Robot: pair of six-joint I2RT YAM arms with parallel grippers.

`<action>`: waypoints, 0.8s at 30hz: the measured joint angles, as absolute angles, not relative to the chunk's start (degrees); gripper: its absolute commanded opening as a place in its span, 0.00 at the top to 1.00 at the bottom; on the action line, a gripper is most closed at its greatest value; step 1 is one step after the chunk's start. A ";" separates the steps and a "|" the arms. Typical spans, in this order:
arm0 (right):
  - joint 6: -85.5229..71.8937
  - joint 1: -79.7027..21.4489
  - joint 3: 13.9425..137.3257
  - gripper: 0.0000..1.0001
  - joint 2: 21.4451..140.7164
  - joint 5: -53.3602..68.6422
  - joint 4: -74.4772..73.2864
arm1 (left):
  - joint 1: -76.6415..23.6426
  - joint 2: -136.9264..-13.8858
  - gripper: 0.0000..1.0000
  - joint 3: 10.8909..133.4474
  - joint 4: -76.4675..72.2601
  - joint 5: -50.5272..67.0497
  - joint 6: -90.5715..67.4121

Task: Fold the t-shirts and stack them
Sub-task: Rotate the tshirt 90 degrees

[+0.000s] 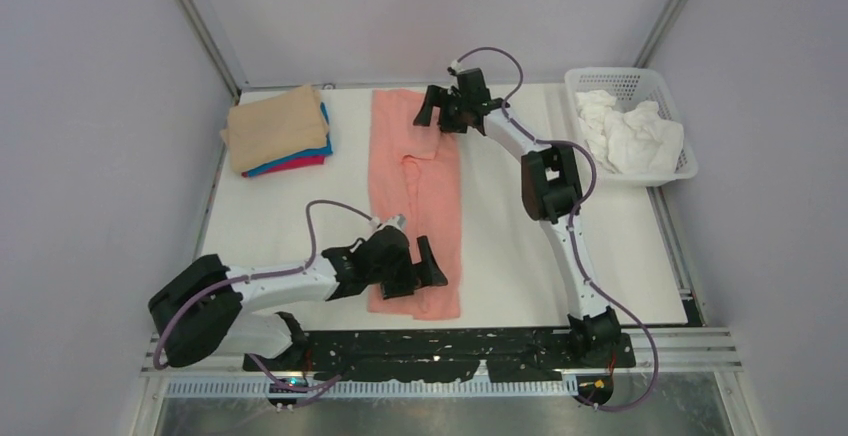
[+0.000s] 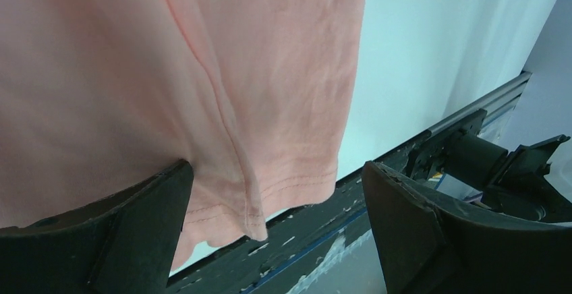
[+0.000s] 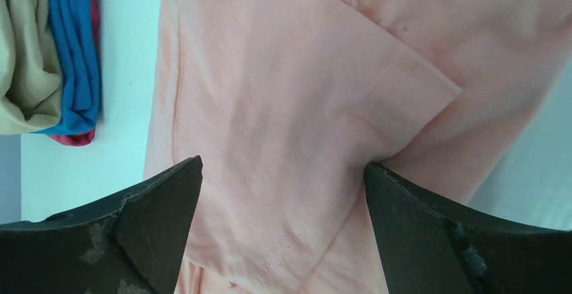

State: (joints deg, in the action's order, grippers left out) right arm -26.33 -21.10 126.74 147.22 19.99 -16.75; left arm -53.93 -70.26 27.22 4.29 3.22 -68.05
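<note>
White bench (image 1: 270, 236) fills the middle of the top view, with grey walls (image 1: 90, 106) around it. A long salmon-pink cotton t-shirt (image 1: 415, 186) lies flat in the middle, folded into a narrow strip running from 12 o'clock to 6 o'clock. The left tool (image 1: 425, 268) is over the strip's 6 o'clock end, its fingers wide apart and holding nothing. The right tool (image 1: 432, 114) is over the 12 o'clock end, above a folded-in sleeve, also wide apart and holding nothing. At 10 o'clock sits a pile of folded shirts: a tan t-shirt (image 1: 272, 124) on top, a blue t-shirt (image 3: 74, 51) under it, a magenta t-shirt (image 3: 75, 137) at the bottom. At 2 o'clock a white plastic lattice basket (image 1: 640, 78) holds crumpled white cloths (image 1: 630, 136).
</note>
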 measured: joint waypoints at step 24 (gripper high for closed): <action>-18.57 -26.52 83.59 0.05 93.71 -9.74 -19.05 | -59.59 -49.34 0.00 29.63 34.50 -10.63 -60.58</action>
